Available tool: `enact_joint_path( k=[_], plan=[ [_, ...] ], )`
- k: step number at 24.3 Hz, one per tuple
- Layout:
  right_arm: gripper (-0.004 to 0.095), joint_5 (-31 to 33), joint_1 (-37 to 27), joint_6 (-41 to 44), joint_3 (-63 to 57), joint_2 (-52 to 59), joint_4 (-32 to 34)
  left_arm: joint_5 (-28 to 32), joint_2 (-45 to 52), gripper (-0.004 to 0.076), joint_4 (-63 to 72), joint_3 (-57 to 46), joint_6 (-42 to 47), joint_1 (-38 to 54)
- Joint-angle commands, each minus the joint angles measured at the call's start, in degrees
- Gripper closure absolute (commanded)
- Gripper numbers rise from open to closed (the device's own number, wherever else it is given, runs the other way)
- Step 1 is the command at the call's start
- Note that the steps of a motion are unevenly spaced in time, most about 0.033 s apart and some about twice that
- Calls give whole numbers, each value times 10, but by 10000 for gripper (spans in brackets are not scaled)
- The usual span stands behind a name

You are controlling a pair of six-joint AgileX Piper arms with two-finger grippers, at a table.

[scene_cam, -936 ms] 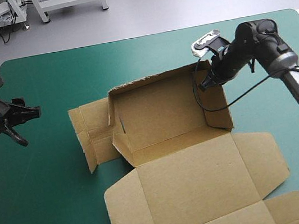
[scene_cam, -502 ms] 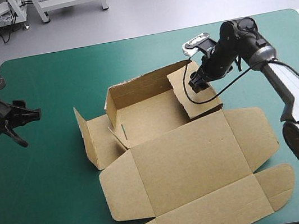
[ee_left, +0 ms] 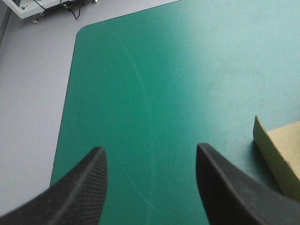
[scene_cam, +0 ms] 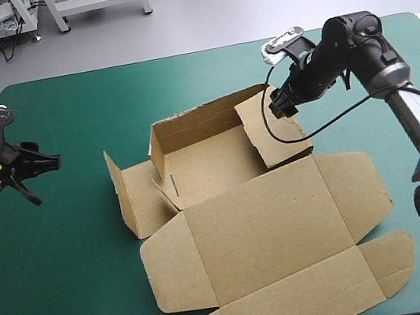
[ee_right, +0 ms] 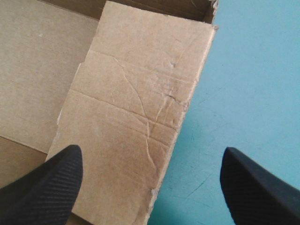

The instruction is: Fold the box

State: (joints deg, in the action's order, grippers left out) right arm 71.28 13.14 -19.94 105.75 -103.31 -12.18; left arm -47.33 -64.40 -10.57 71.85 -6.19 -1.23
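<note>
The brown box (scene_cam: 211, 165) lies mid-table with its back wall raised, its left flap (scene_cam: 124, 195) standing and its right wall (scene_cam: 273, 127) leaning inward. Its lid (scene_cam: 270, 232) lies flat toward the table's front. My right gripper (scene_cam: 279, 104) hovers open just above that right wall's top edge, touching nothing. In the right wrist view the creased wall panel (ee_right: 136, 112) sits ahead of the right gripper (ee_right: 150, 173), partly between its spread fingers. My left gripper (scene_cam: 49, 161) hangs open over bare cover, well left of the box. Beside the left gripper (ee_left: 150, 173) shows one corner of the box (ee_left: 276, 157).
Bare teal-green cover (scene_cam: 65, 252) stretches between the left gripper and the box. The lid's front flap (scene_cam: 313, 301) reaches close to the table's front edge. The table's far left corner (ee_left: 82, 33) and grey floor beyond show in the left wrist view.
The right gripper opened, let go of the right wall and drew back from it. Earlier it had swung that wall inward and shifted the box. The left arm stayed put.
</note>
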Motion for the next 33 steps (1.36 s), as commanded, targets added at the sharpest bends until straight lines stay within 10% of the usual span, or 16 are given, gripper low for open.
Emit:
enact_joint_path(
  k=[1,10,14,33],
  plan=[
    [156,6,-2,-1,15,-2,-6,22,10,323,-5,20,1,0],
    [234,6,0,27,19,-137,-54,25,10,323,27,20,-3,0],
    [913,6,0,4,21,-142,-58,21,10,323,27,20,-18,0],
    [926,6,-87,-30,246,140,-138,21,10,323,-82,20,62,0]
  ],
)
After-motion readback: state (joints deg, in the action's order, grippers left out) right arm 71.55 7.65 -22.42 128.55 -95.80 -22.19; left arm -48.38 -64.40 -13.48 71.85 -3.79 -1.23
